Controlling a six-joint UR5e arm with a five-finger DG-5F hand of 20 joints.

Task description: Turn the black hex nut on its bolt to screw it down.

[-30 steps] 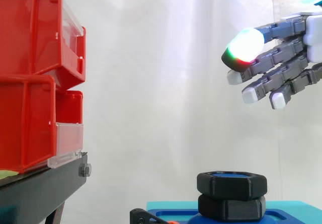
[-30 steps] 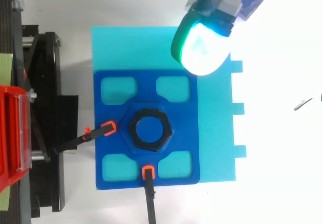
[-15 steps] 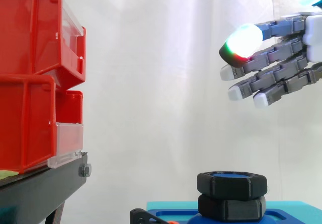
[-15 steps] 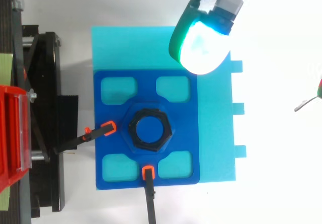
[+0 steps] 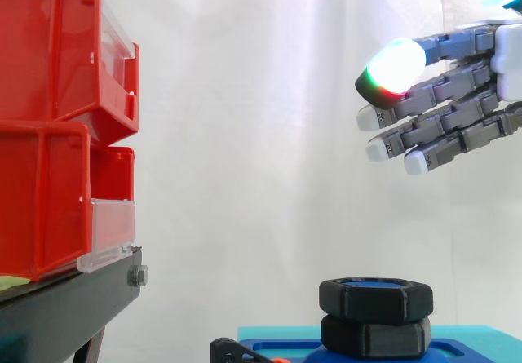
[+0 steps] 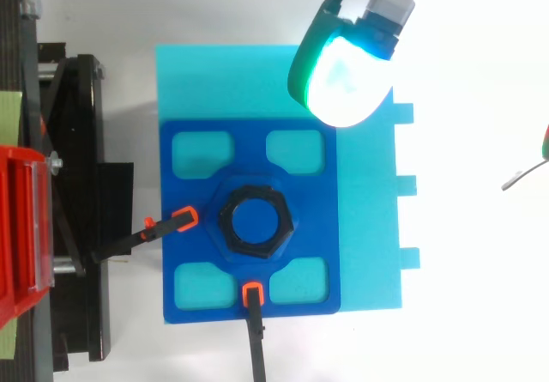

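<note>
White curtain point(image 5: 261, 135) behind; red bins point(image 5: 57, 126) stacked on black stand point(image 5: 65, 310).

The hand point(image 5: 457, 110) hangs high, fingers apparently straight, holding nothing.

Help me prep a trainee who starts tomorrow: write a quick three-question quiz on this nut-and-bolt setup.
1. True or false: the hand is touching the black hex nut.
2. Seen from above, how many orange-tipped clamps grip the blue plate? A) one B) two C) four
3. Fill the gap: in the side view, the red bins stand to the ____ of the nut.

Key: 1 false, the hand hangs open well above it and to the right; 2 B; 3 left.
</note>
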